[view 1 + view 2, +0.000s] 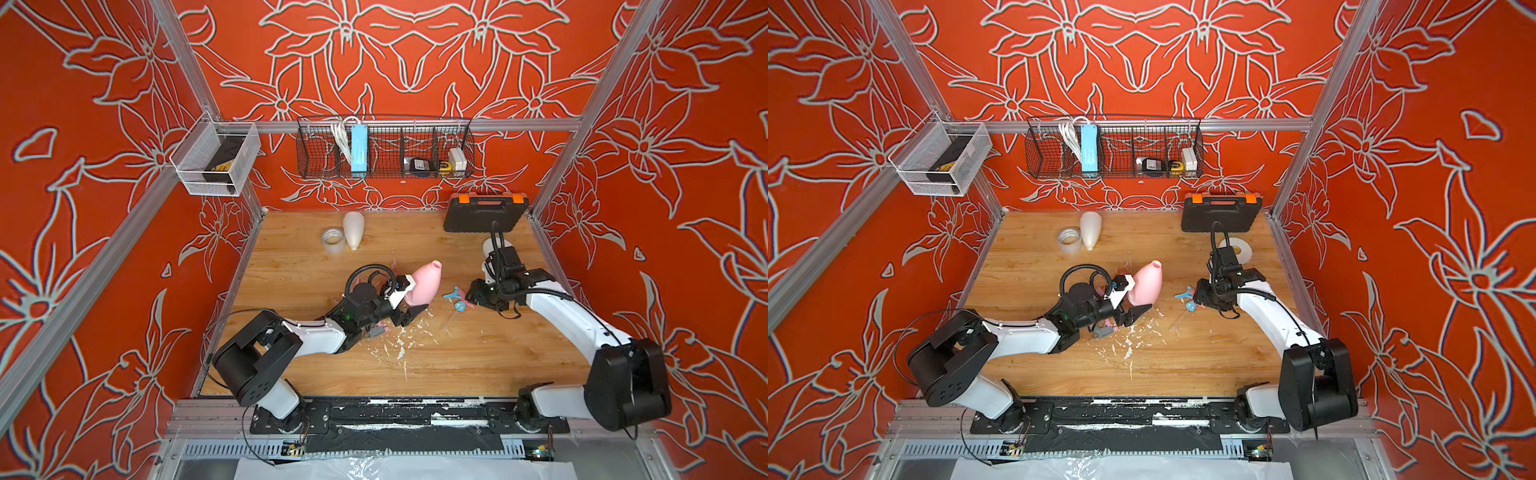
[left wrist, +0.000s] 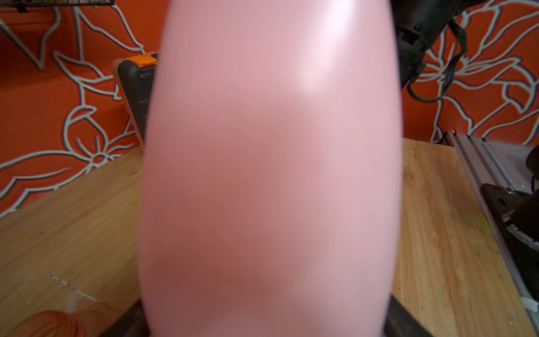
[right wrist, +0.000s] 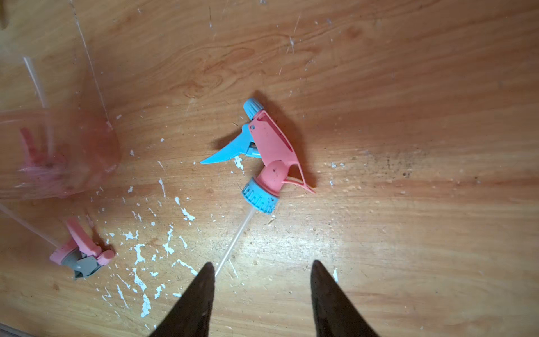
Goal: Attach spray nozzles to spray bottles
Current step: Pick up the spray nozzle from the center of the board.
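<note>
Pink bottle (image 2: 271,175) — blocks left wrist view, toolcase (image 2: 137,87) behind

Right fingers (image 3: 192,306) spread; left fingers (image 1: 412,313) clasping

Apparently open tabletop (image 3: 408,233) around pink-and-blue nozzle (image 3: 271,137).

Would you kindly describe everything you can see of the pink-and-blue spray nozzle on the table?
The pink-and-blue spray nozzle looks like matte plastic: pink body, blue tip cap, blue trigger, blue ribbed screw collar, and a thin clear dip tube. It lies on its side on the wooden table, unattached to any bottle. The tube's end runs toward one fingertip of the right gripper, whose jaws stand open; contact there cannot be judged.
</note>
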You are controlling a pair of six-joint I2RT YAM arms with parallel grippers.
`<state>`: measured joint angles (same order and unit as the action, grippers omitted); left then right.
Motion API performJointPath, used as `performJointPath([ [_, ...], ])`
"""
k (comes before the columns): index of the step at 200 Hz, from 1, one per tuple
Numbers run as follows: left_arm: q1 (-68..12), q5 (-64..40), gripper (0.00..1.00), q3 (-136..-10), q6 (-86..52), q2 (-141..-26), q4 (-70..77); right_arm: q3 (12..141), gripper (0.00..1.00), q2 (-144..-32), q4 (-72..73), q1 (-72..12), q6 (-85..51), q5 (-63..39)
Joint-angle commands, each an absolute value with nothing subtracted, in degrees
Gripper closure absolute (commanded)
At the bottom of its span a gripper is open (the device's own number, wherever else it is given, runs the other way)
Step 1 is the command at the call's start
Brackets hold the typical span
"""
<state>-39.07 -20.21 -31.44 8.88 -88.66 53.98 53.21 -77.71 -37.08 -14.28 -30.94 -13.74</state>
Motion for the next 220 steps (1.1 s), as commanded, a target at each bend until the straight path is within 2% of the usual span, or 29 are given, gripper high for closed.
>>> performJointPath([
  [1, -38.94, -20.07, 0.40, -30.38, 7.90, -87.11, 60.77, 50.95, 0.48, -79.63, -34.61, -14.41, -34.60, -14.13],
  [46, -38.94, -21.65, 0.41, -30.10, 6.35, -87.63, 62.83, 50.82, 0.47, -84.88, -30.05, -14.83, -36.32, -14.85],
  [93, -39.02, -22.18, 0.41, -30.28, 6.15, -87.29, 62.38, 53.41, 0.41, -90.60, -28.09, -16.02, -37.85, -14.42],
  [160, -39.02, -22.26, 0.42, -30.85, 6.72, -86.31, 60.41, 57.00, 0.41, -95.99, -27.72, -18.15, -39.88, -11.93],
  [188, -39.02, -22.33, 0.42, -30.93, 6.51, -85.73, 59.87, 57.66, 0.44, -97.57, -28.13, -18.47, -39.70, -10.16],
  [220, -39.02, -22.19, 0.42, -31.07, 6.37, -84.95, 58.91, 57.57, 0.54, -98.39, -27.80, -18.54, -39.63, -9.41],
])
